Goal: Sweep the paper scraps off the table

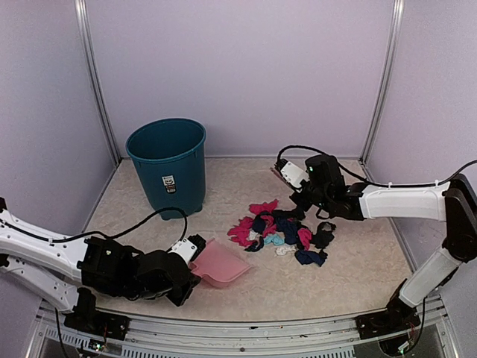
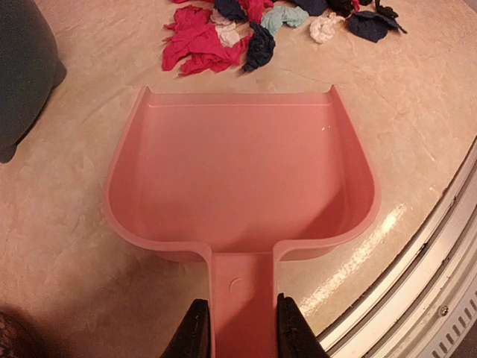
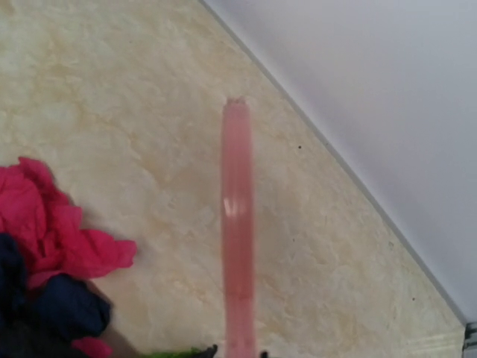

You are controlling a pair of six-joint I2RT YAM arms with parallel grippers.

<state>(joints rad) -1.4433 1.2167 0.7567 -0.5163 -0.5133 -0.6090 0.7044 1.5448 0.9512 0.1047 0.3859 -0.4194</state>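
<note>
The paper scraps (image 1: 279, 227) lie in a loose pile of magenta, dark blue, black, teal and white on the table (image 1: 350, 261). My left gripper (image 1: 195, 248) is shut on the handle of a pink dustpan (image 1: 220, 265). The pan is held up, its open mouth facing the pile. In the left wrist view, the fingers (image 2: 195, 332) clamp the handle of the empty dustpan (image 2: 238, 171), and the scraps (image 2: 216, 33) lie just beyond its lip. My right gripper (image 1: 302, 198) hangs over the pile's far edge, shut on a pink brush handle (image 3: 237, 224). The brush head is hidden.
A teal waste bin (image 1: 168, 165) stands at the back left, and its side shows in the left wrist view (image 2: 26, 74). Lilac walls enclose the table on three sides. The metal front rail (image 2: 440, 276) runs close to the dustpan's right side.
</note>
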